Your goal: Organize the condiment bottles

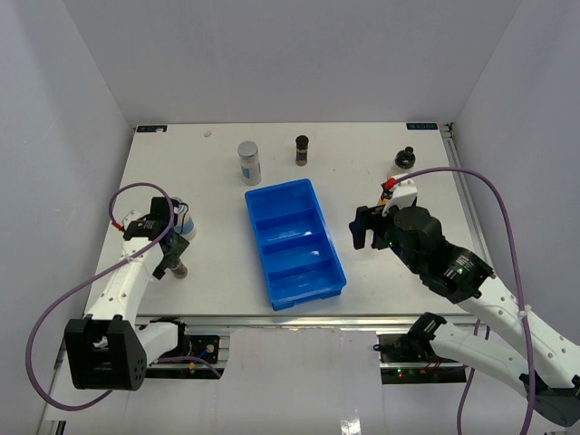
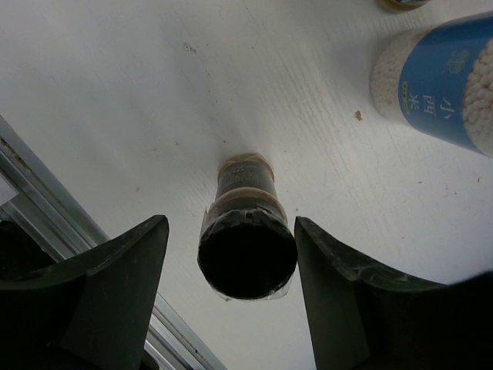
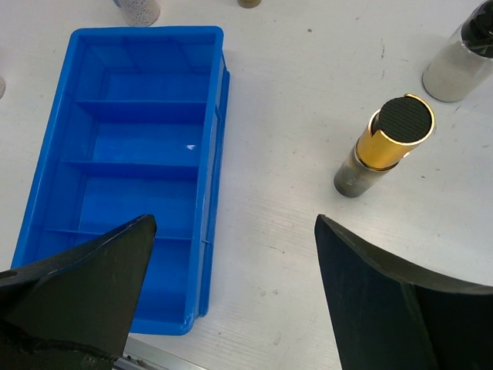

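In the left wrist view a dark black-capped spice jar [image 2: 246,239] stands on the table between my left gripper's [image 2: 229,225] open fingers, with a gap on each side. In the top view that gripper [image 1: 172,250] sits over the jar [image 1: 180,269] at the left. A blue-labelled jar of white grains [image 2: 443,77] stands just beyond it. My right gripper [image 3: 235,222] is open and empty, between the blue tray [image 3: 209,154] and a gold-collared black-capped bottle [image 3: 384,146]. A whitish black-capped bottle [image 3: 461,58] stands further right.
The blue tray [image 1: 308,276] lies mid-table with empty compartments. A clear silver-lidded jar [image 1: 249,161] and a dark spice jar [image 1: 302,149] stand behind it, a black-capped bottle [image 1: 404,159] at the back right. The table's metal front rail [image 2: 46,208] runs close in front of the left gripper.
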Robot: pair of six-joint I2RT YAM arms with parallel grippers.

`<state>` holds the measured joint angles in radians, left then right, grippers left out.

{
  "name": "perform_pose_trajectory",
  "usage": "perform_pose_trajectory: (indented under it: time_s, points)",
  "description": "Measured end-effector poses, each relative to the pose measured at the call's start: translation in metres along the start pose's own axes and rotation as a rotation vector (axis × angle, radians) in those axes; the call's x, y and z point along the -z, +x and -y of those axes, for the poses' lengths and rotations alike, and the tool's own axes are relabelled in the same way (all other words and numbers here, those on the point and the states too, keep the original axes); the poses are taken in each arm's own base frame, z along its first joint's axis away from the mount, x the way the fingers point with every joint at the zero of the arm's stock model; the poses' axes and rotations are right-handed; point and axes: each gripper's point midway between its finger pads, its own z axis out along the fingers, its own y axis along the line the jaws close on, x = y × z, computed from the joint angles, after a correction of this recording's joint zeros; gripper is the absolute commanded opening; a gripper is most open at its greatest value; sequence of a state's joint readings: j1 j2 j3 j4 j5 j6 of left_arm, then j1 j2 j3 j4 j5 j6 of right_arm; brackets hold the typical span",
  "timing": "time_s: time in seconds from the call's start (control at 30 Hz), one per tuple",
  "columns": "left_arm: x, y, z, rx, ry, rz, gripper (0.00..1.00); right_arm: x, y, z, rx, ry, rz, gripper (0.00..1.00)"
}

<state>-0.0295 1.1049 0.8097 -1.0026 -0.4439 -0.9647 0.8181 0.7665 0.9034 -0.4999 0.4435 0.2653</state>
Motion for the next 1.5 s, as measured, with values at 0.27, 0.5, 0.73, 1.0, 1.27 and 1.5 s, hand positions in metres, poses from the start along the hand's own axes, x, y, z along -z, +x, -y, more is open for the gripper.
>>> perform_pose_trajectory:
  time_s: [0.27, 0.5, 0.73, 1.0, 1.27, 1.5]
  points:
    - [-0.006, -0.001, 0.004, -0.01, -0.009, 0.002, 0.14, 0.003, -0.001, 0.001, -0.003, -0.002, 0.01, 0.9]
    - [-0.007, -0.002, 0.004, -0.02, -0.007, 0.007, 0.0, 0.004, -0.002, 0.001, -0.002, -0.004, 0.015, 0.9]
    - [0.011, 0.015, 0.02, -0.176, 0.083, -0.022, 0.0, 0.005, -0.001, 0.002, 0.0, -0.004, 0.01, 0.9]
    - [0.083, 0.045, 0.086, -0.476, 0.395, -0.004, 0.0, 0.009, -0.001, 0.001, -0.005, -0.018, 0.01, 0.9]
    - [0.155, 0.029, 0.178, -0.649, 0.589, 0.078, 0.0, 0.011, -0.003, -0.005, 0.027, -0.058, 0.01, 0.9]
    - [0.183, 0.029, 0.259, -0.792, 0.722, 0.199, 0.0, 0.013, -0.019, -0.009, 0.041, -0.081, 0.069, 0.9]
